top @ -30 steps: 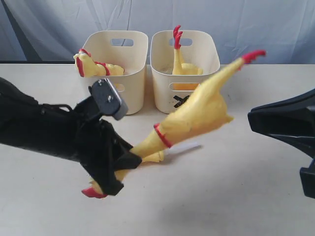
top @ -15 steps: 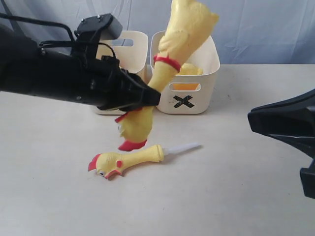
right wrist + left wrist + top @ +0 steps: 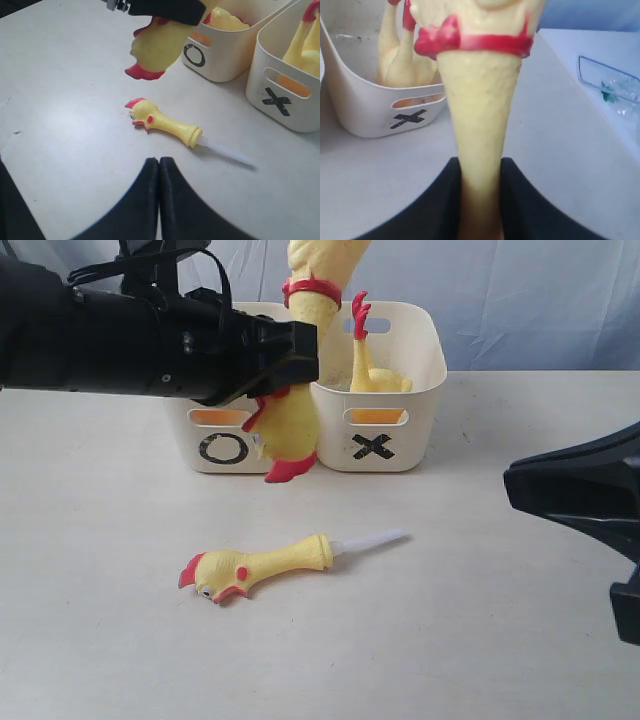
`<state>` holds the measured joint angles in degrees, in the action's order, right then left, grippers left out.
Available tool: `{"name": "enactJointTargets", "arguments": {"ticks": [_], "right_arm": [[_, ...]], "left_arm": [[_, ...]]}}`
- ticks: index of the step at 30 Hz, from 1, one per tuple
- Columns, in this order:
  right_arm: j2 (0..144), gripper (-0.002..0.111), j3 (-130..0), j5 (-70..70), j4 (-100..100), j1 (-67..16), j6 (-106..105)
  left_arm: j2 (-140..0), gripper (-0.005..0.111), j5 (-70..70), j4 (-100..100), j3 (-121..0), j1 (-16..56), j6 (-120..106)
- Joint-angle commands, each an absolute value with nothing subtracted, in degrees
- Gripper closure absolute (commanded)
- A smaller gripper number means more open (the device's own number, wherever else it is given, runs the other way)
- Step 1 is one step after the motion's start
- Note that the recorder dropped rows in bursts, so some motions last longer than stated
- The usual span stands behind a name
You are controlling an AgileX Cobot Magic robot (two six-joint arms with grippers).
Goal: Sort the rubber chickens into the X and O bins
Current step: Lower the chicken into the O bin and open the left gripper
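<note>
Exterior view, big stuff first: the pale table point(image 3: 470, 640) carries the lot, with the O bin point(image 3: 200, 462) and X bin point(image 3: 410, 440) side by side at the back. Your left gripper point(image 3: 298, 352) is clamped on the neck of a long chicken point(image 3: 288, 430). It's up in the air in front of where the two bins meet, body standing above the fingers, head dangling below. Your right gripper point(image 3: 159, 167) sits off to the side, fingers pressed together on nothing. One chicken point(image 3: 366, 368) sits in the X bin, red end poking up. The head-and-neck piece point(image 3: 268, 566) lies on the table, well in front of the bins, white tube point(image 3: 370, 540) sticking out of its cut end.

These look like light, squashy rubber to me, so expect flop and swing, not weight. The neck is a decent hold since it's narrow. For the small piece, I'd pinch the yellow neck, not the thin tube, which looks slippery.
</note>
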<state>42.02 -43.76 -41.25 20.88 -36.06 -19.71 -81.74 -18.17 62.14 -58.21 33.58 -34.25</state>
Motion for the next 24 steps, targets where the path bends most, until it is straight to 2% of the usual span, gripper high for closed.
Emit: {"name": "enactJointTargets", "arguments": {"ticks": [1, 6, 9, 15, 18, 24], "right_arm": [[41.6, 0.109, -43.6, -41.0, 21.0, -36.1, -19.9], [41.6, 0.109, -43.6, -41.0, 21.0, -36.1, -19.9], [41.6, 0.109, -43.6, -41.0, 21.2, -36.1, -19.9], [41.6, 0.109, -43.6, -41.0, 21.3, -36.1, -19.9], [41.6, 0.109, -43.6, -41.0, 21.3, -36.1, -19.9], [41.6, 0.109, -43.6, -41.0, 21.3, -36.1, -19.9]], "left_arm": [[-81.1, 0.107, -14.9, 70.4, -58.8, 31.3, -31.9], [-81.1, 0.107, -17.9, 83.9, -59.1, 26.1, -31.9], [-82.4, 0.107, -24.7, 87.0, -60.6, 22.6, -32.0], [-87.7, 0.107, -35.8, 94.2, -65.1, 20.7, -32.0], [-88.7, 0.107, -34.7, 96.7, -65.6, 20.8, -32.0], [-88.7, 0.107, -23.9, 99.9, -65.6, 24.5, -32.4]]}}
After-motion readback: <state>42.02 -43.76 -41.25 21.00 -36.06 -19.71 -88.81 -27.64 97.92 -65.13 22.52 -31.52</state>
